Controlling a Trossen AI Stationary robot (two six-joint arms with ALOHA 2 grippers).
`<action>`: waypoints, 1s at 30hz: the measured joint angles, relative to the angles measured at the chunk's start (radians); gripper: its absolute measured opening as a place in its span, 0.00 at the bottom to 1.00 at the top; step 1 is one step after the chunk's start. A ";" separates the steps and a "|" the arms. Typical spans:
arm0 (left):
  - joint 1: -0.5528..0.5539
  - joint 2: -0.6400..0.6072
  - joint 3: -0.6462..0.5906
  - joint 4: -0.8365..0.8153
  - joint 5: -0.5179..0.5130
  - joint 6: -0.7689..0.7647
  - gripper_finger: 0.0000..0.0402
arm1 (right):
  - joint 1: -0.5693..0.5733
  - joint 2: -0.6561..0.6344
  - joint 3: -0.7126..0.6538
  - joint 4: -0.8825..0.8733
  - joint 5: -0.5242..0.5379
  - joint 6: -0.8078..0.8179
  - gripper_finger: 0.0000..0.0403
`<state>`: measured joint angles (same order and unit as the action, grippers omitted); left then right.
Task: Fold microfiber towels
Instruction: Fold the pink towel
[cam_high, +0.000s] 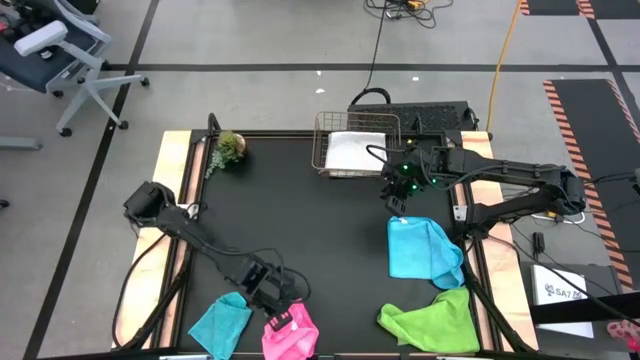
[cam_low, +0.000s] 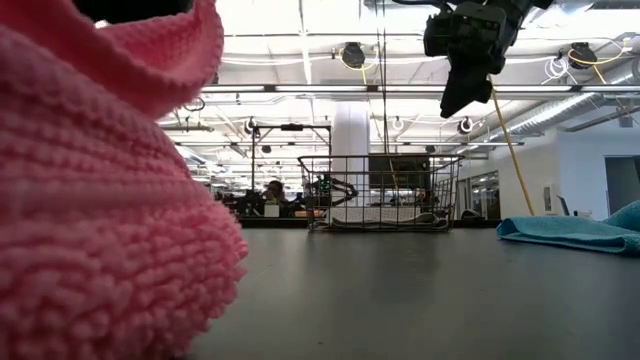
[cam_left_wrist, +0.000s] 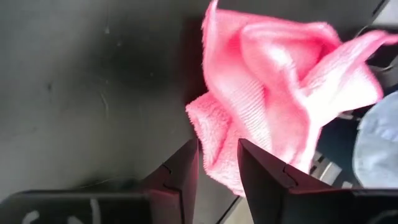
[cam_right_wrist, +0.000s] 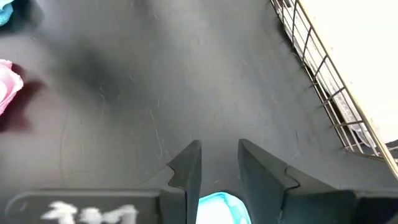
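The hot pink towel (cam_high: 290, 332) lies crumpled at the near edge of the desk (cam_high: 300, 220), its lower part cut off by the edge of the high view; the left pincer (cam_high: 275, 300) is down at it, and in the left wrist view its fingers (cam_left_wrist: 180, 174) stand a little apart with a pink fold (cam_left_wrist: 217, 143) just ahead of the gap, so whether they actually pinch it cannot be told. In the low view the pink cloth fills the left side and hides most of that pincer. Beside it the teal towel (cam_high: 220, 323) is partly out of frame. The sky blue towel (cam_high: 424, 248) and lime green towel (cam_high: 435, 320) lie along the right side. The right pincer (cam_high: 398, 196) hangs open above bare desk between the sky blue towel and the wire basket (cam_high: 322, 150), which holds the white towel (cam_high: 355, 152). A small plant (cam_high: 230, 148) sits at the far left corner.
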<state>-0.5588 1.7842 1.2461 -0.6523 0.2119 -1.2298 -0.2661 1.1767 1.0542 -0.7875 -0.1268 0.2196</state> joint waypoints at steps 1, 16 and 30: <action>-0.002 0.007 0.000 0.006 0.001 0.000 0.28 | 0.000 0.000 0.000 0.001 0.000 0.000 0.24; -0.004 0.022 0.000 0.040 0.050 0.076 0.28 | 0.000 0.000 0.000 -0.003 0.000 0.029 0.22; 0.028 0.021 0.000 0.074 0.008 0.153 0.28 | 0.001 0.000 0.000 -0.003 -0.006 0.030 0.10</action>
<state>-0.5309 1.8053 1.2457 -0.5779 0.2198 -1.0768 -0.2655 1.1763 1.0542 -0.7910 -0.1329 0.2493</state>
